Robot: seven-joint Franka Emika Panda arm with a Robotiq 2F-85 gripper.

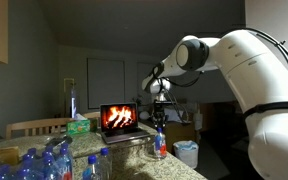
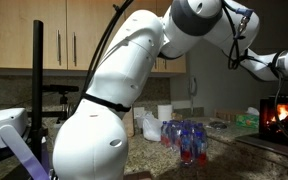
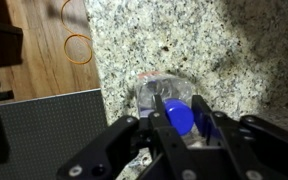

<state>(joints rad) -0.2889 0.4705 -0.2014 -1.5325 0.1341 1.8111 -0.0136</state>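
In the wrist view my gripper (image 3: 181, 118) is shut on the blue cap (image 3: 179, 112) of a clear water bottle (image 3: 154, 92). One black finger (image 3: 161, 117) presses the cap on each side. The bottle stands upright on a speckled granite counter (image 3: 224, 40). In an exterior view the gripper (image 1: 160, 112) hangs straight down over the same bottle (image 1: 161, 142), near the counter's edge and just in front of an open laptop (image 1: 118, 120) showing a fire picture.
Several blue-capped water bottles (image 1: 44, 162) crowd the near counter, seen as a cluster (image 2: 189, 140) in both exterior views. A green box (image 1: 78, 127) sits beside the laptop (image 2: 280, 112). Below the counter edge are wooden floor (image 3: 39, 60) and an orange ring (image 3: 77, 47).
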